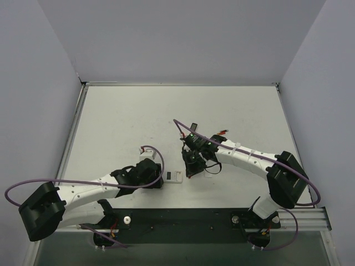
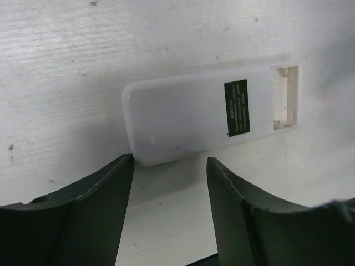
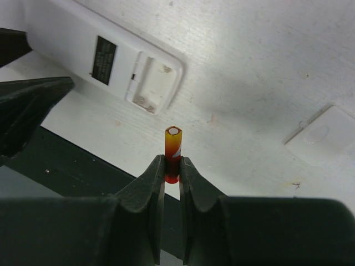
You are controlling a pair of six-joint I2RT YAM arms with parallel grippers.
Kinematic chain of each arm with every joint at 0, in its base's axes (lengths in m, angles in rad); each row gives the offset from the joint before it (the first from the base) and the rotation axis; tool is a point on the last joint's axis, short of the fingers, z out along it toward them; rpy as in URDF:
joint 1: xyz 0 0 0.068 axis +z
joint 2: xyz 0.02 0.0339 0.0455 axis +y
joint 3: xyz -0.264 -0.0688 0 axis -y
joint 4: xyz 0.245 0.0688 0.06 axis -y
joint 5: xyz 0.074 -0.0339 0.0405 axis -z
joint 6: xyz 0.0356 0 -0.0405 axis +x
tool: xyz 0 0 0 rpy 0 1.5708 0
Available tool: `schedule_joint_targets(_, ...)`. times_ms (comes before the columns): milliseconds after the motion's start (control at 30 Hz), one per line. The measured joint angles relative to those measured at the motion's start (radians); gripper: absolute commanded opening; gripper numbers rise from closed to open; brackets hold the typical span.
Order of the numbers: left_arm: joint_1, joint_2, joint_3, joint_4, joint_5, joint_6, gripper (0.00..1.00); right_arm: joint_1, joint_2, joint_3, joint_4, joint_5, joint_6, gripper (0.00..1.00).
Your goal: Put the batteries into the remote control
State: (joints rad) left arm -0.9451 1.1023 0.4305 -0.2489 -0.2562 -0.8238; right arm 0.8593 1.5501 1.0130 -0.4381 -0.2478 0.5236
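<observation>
Remote control: one, white face up on bench, battery bay uncovered, just ahead of left tool, whose jaws stand apart, gripping nothing; batteries: red-orange, one pinched in closed right tool, others on bench behind right arm; white cover: one, loose, ahead-right of that tool.

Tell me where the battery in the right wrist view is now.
In the right wrist view, the battery stands upright, pinched in the right gripper, close to the uncovered end of the remote control, which lies to its upper left.
</observation>
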Motion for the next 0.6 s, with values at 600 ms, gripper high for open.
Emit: schedule_joint_targets(600, -0.015, -0.056, 0.039, 0.013, 0.114, 0.068, 0.66, -0.028, 0.093, 0.077, -0.055, -0.082, -0.005, 0.0)
